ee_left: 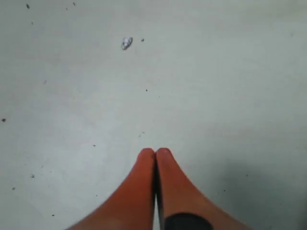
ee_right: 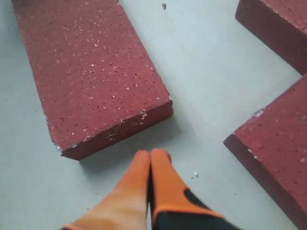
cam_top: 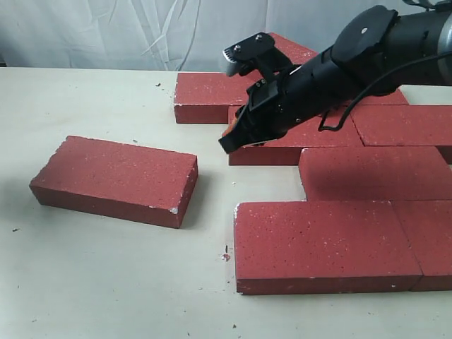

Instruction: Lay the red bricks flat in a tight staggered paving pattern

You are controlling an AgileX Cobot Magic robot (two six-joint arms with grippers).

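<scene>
While most of the red bricks (cam_top: 374,169) lie flat and staggered in a tight patch on the right of the pale bench (cam_top: 106,289), 1 loose brick (cam_top: 116,180) sits well apart on the left, flat but skewed vs. the courses. Right arm (cam_top: 339,63) reaches across the middle, low over the bare gap btw. patch and stray. Right pincer (ee_right: 150,154) is pressed tip-to-tip w/ nothing in it, near the stray's end but apart from it. Left pincer (ee_left: 155,152) is likewise pressed together, empty, over bare bench, w/ no brick in its view. Risks, as I judge: an off-centre shove w/ closed tips would spin the brick instead of sliding it; the rough grain may drag & judder; it could ram the laid edge and open a joint. Small crumb (cam_top: 225,256) by the front course could wedge in a seam, leaving a gap.
</scene>
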